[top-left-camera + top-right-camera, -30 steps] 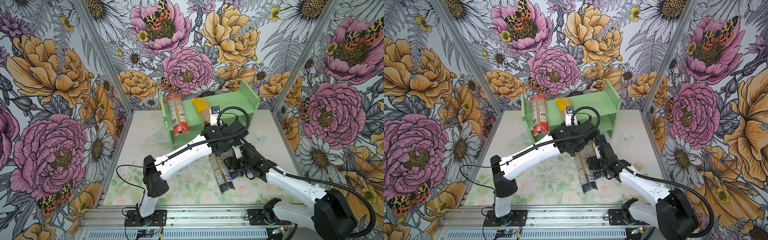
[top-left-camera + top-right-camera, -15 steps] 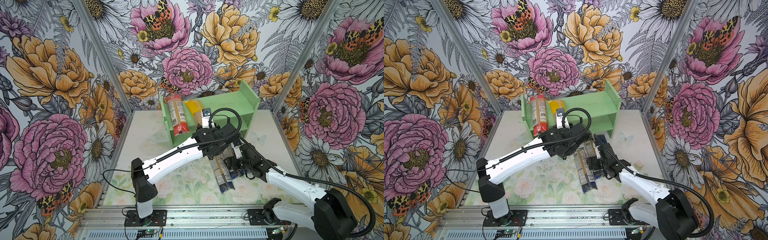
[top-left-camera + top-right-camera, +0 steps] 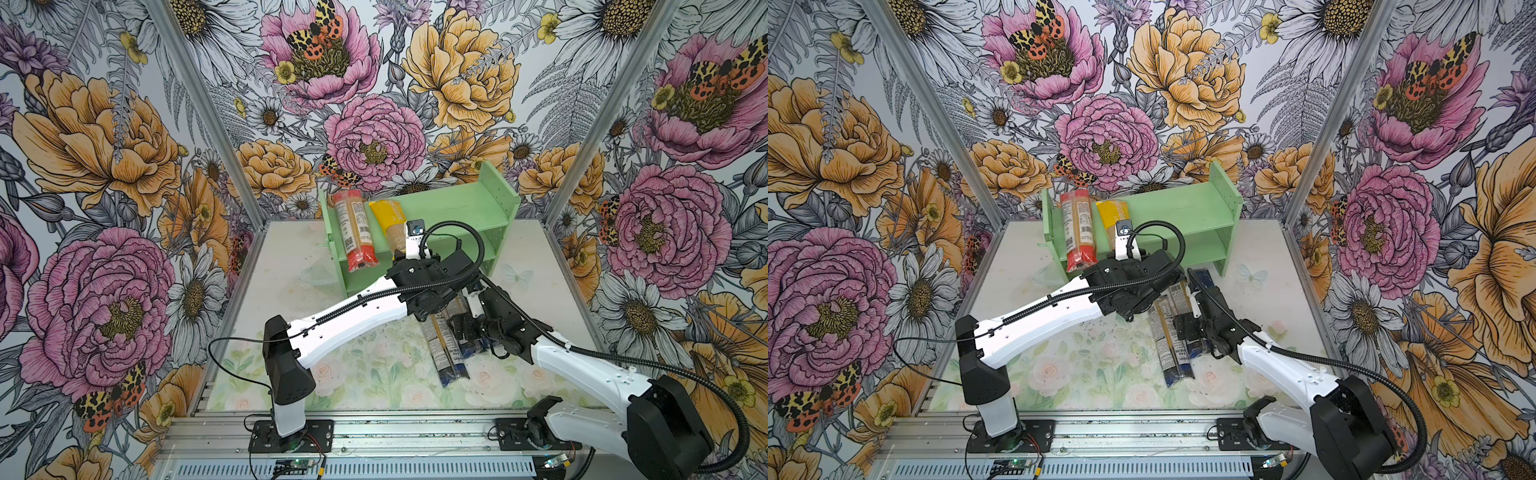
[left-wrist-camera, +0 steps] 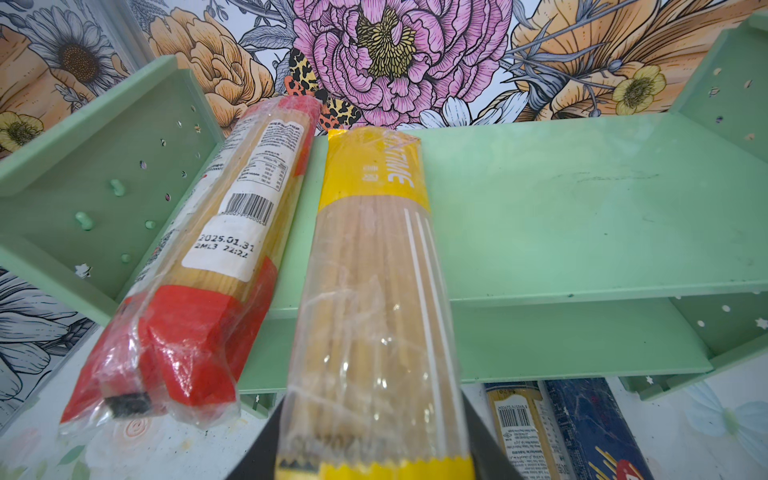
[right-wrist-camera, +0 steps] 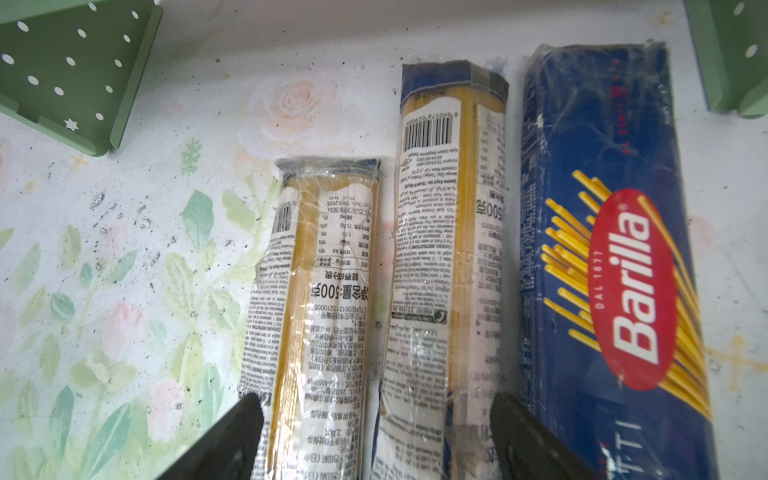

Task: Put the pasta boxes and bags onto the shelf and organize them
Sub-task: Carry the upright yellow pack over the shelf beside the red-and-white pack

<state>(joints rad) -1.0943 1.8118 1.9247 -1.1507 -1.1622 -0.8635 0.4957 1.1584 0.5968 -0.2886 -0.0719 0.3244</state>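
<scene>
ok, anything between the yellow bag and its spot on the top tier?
Nothing visible. The left gripper holds the yellow bag with its far end resting on the top tier of the shelf, beside the red-ended bag. The tier on its other side is bare.

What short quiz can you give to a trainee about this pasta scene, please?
1. True or false: the red-ended bag lies on the top tier of the shelf.
2. Choose one. The left gripper holds: A) the yellow bag; B) the red-ended bag; C) nothing.
3. Fill in: the open right gripper is over two blue-ended bags; the dark blue box beside them reads ____.

Key: 1 true; 2 A; 3 Barilla.
</scene>
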